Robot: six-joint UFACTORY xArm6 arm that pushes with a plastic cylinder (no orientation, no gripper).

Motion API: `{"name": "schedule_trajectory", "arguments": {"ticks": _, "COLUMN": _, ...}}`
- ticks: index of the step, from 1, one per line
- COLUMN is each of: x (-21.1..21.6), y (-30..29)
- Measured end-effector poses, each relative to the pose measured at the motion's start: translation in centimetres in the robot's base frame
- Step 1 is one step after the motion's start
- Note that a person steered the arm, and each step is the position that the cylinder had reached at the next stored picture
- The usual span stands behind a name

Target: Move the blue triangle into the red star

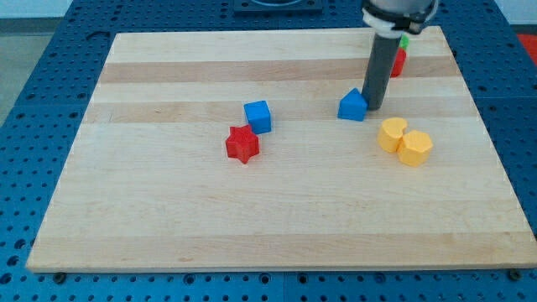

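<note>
- The tip (374, 107) touches the blue triangle's (353, 106) right side; no jaws on this rod — it holds nothing
- The red star (242, 144) lies left and lower on the counter (168, 218); the push likely runs that way

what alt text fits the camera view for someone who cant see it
My tip sits at the right side of the blue triangle on a wooden board. The red star lies to the view's left beside a blue cube; two yellow blocks sit lower right.

Straight dark grey rod, wider black collar with pale ring above, my tip (375, 107) blunt
</note>
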State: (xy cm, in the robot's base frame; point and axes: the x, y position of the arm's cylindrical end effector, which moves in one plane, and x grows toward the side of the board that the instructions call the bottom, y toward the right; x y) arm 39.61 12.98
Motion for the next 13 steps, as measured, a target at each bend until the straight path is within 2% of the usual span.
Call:
{"name": "schedule_trajectory", "arguments": {"ticks": 1, "x": 4.7, "y": -1.9}}
{"name": "schedule_trajectory", "arguments": {"ticks": 2, "x": 3.3, "y": -1.8}}
{"name": "schedule_trajectory", "arguments": {"ticks": 3, "x": -1.0, "y": -1.7}}
{"name": "schedule_trajectory", "arguments": {"ticks": 5, "x": -6.5, "y": -1.4}}
{"name": "schedule_trajectory", "arguments": {"ticks": 6, "x": -4.7, "y": -4.2}}
{"name": "schedule_trajectory", "arguments": {"ticks": 8, "x": 3.3, "y": -5.3}}
{"name": "schedule_trajectory", "arguments": {"ticks": 9, "x": 2.5, "y": -5.3}}
{"name": "schedule_trajectory", "arguments": {"ticks": 10, "x": 0.7, "y": -2.4}}
{"name": "schedule_trajectory", "arguments": {"ticks": 11, "x": 2.1, "y": 0.6}}
{"name": "schedule_trajectory", "arguments": {"ticks": 12, "x": 5.3, "y": 0.9}}
{"name": "schedule_trajectory", "arguments": {"ticks": 13, "x": 6.2, "y": -0.6}}
